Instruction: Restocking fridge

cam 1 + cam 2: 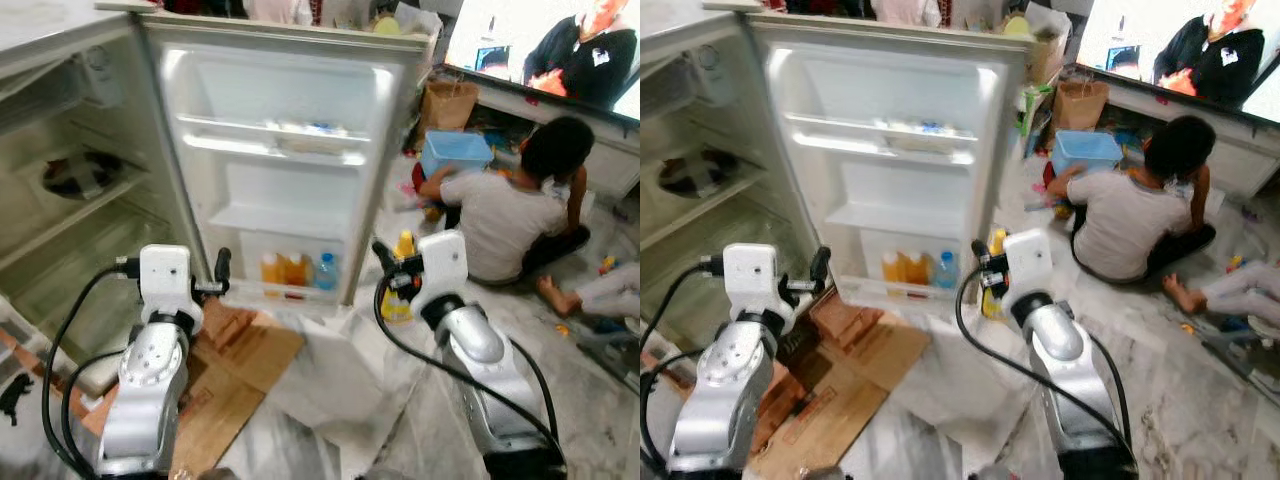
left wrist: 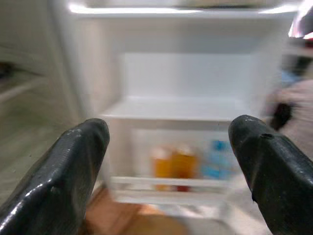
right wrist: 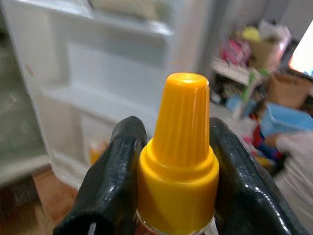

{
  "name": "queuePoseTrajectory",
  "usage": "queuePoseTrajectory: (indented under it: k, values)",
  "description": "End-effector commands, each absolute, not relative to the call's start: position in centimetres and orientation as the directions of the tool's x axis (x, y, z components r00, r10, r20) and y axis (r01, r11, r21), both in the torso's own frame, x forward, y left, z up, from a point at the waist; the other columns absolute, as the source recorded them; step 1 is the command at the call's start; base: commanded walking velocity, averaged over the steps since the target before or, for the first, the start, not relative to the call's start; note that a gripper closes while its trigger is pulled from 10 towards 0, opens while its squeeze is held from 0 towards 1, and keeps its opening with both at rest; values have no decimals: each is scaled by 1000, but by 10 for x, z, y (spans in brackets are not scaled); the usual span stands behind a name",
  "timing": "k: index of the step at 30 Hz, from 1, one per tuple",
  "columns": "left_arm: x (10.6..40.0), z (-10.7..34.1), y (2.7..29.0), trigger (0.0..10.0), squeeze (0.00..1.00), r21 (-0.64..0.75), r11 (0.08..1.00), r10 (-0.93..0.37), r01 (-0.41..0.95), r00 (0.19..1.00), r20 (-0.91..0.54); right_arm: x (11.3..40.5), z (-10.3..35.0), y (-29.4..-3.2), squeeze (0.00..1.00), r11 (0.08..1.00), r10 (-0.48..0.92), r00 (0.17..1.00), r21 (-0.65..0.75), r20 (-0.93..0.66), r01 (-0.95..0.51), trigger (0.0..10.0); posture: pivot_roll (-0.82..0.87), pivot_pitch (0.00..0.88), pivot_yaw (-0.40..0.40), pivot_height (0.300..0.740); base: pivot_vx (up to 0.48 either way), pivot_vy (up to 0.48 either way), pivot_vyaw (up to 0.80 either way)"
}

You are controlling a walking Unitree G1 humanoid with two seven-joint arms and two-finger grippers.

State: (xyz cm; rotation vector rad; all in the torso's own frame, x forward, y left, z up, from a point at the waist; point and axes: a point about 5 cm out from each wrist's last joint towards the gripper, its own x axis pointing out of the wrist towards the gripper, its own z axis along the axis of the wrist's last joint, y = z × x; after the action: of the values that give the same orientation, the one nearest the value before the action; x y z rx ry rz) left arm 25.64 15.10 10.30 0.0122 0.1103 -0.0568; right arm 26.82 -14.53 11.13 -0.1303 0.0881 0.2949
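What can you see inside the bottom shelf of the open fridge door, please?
Inside the bottom door shelf stand two orange bottles and a blue-labelled bottle, upright, side by side. The shelf's front rail covers their bases, so anything lying lower stays hidden.

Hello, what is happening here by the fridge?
The robot stands before the open fridge door. Its right gripper is shut on a yellow-capped bottle, held upright near the door's edge. The left gripper is open with nothing in it and points at the bottom door shelf, where bottles already stand. A person sits on the floor to the right.
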Motion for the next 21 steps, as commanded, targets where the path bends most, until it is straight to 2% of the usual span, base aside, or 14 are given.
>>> queuePoseTrajectory:
  k: [1,4,9,12,17,21]
  values:
    - [257,103,158,10000,0,43,998,-29,34,993,-116,272,123,-141,0,939,312,949,-138,-45,-315,10000,28,0,-20,740,0,-292,0]
    - [259,103,160,10000,0,65,998,2,6,993,-114,272,125,-141,0,939,313,949,-139,-31,-314,10000,27,0,-20,740,0,-292,133]
    - [263,100,173,10000,0,47,993,113,-108,985,-133,274,126,-140,0,943,306,952,-134,-19,-305,10000,27,0,-25,740,0,0,784]
    - [265,101,179,10000,0,102,987,140,-128,982,-126,275,126,-139,0,942,307,951,-136,-17,-307,10000,25,0,-26,740,0,0,800]
    - [267,101,184,10000,0,87,983,171,-161,978,-119,280,130,-135,0,939,319,948,-139,4,-315,10000,17,0,-18,740,0,0,759]
    - [269,99,185,10000,0,80,980,192,-183,974,-119,283,134,-134,0,939,323,946,-134,20,-318,10000,16,0,-19,740,238,0,0]
